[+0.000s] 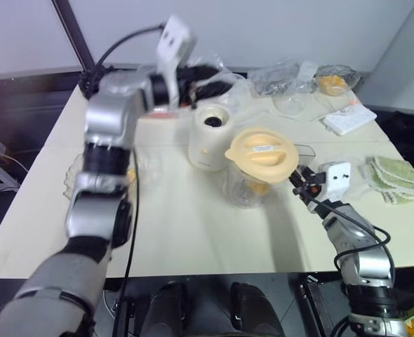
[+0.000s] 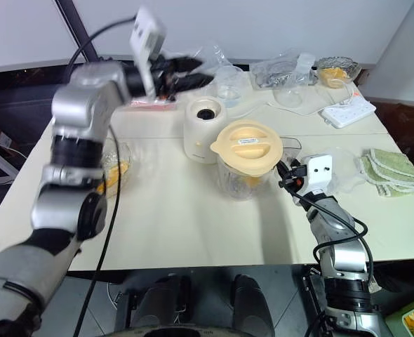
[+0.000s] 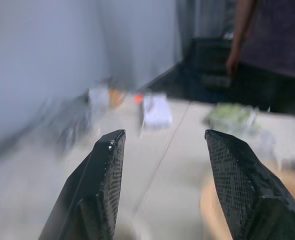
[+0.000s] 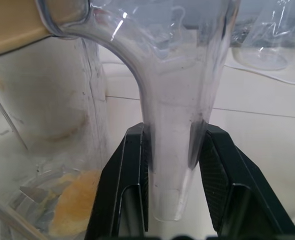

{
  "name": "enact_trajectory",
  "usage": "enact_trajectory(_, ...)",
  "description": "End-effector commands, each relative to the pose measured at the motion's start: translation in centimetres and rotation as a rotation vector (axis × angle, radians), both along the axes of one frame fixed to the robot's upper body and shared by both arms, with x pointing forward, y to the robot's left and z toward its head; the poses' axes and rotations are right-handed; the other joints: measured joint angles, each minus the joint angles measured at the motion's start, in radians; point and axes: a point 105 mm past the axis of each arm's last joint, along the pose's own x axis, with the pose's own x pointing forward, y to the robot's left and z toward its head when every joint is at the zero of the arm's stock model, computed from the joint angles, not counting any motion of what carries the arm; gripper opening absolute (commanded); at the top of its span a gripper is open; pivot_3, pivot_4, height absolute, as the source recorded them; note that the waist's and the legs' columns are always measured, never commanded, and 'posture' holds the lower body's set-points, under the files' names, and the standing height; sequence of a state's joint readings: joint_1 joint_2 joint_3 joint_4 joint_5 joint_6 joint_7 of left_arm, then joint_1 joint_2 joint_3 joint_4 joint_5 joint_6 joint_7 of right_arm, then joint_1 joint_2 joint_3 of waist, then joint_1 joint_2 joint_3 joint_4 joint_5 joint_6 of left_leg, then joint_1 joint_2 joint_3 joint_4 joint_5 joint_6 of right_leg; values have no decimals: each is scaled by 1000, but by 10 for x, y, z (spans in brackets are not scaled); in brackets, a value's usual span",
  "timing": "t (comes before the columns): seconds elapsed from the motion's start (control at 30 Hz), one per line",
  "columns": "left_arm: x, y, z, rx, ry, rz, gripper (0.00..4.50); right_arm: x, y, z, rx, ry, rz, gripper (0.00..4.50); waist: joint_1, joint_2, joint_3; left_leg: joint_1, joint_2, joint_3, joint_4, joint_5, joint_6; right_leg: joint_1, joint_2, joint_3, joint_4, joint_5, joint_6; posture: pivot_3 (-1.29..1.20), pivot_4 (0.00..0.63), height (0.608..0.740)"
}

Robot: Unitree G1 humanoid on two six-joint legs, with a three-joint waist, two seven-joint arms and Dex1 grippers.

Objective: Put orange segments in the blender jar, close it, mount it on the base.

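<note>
Blender jar (image 1: 249, 184), lidded (image 1: 262, 154), stands on the table (image 1: 193, 232) beside the base (image 1: 209, 137), orange segments (image 4: 75, 210) inside. Right tool (image 4: 170, 165) clamps its rigid, smooth handle (image 4: 170, 125), the best hold; light but top-heavy. Left tool (image 3: 162, 185) hangs released, empty.

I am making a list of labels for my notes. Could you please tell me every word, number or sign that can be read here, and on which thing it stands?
No text can be read.
White sticker on the cream-yellow lid of the blender jar: printing too small to read.
White power strip: no readable marking.
The base: no label visible.
</note>
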State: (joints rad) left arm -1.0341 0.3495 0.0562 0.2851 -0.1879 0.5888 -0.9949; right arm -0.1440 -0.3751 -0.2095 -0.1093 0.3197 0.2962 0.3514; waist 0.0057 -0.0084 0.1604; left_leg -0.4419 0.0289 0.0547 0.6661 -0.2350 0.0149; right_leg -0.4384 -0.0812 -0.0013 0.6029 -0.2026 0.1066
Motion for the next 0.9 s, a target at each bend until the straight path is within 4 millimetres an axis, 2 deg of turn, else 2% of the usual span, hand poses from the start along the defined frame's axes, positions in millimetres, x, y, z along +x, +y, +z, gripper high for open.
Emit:
enact_trajectory(0.03,-27,17,-11,47,-63,11,2607,6,-13,75,-15,-202,-47,860,-2,2,3,0,0,0,0,2,-3,-1,-1,0,1,-1,-1,0,150,740)
enact_trajectory(0.17,-48,32,-38,22,-14,83,2607,18,-17,130,-29,-286,-58,860,4,2,6,0,0,0,1,5,-8,-1,-1,1,2,1,-4,0,150,740)
enact_trajectory(0.33,-67,35,-56,21,-20,160,2607,36,-10,188,-54,-379,-40,860,1,1,7,2,0,0,1,5,-8,-2,0,1,7,1,-5,0,150,740)
enact_trajectory(0.47,-72,37,-61,-51,16,254,2607,56,7,228,-30,-443,-2,860,-4,1,7,2,1,0,1,5,-8,-3,2,0,9,1,-5,0,150,740)
enact_trajectory(0.53,-72,38,-62,-70,17,300,2607,68,24,243,20,-452,49,860,-16,1,7,2,1,0,1,6,-8,-3,2,0,9,1,-5,0,150,740)
enact_trajectory(0.6,-72,43,-62,-89,21,346,2607,82,42,251,65,-432,99,860,-24,1,7,2,1,0,1,6,-8,-3,2,0,9,1,-5,0,150,740)
enact_trajectory(0.73,-72,51,-65,-81,26,392,2607,106,74,253,90,-392,172,860,-27,2,7,2,1,0,0,6,-8,-4,2,0,10,2,-5,0,150,740)
enact_trajectory(0.83,-74,53,-65,-81,22,406,2607,120,95,247,79,-366,217,860,-25,2,7,2,1,1,-1,6,-8,-4,2,0,11,2,-4,0,150,740)
enact_trajectory(0.9,-73,58,-64,-85,14,434,2607,128,106,237,58,-334,236,860,-23,2,7,1,1,0,-1,6,-8,-4,2,0,10,2,-4,0,150,740)
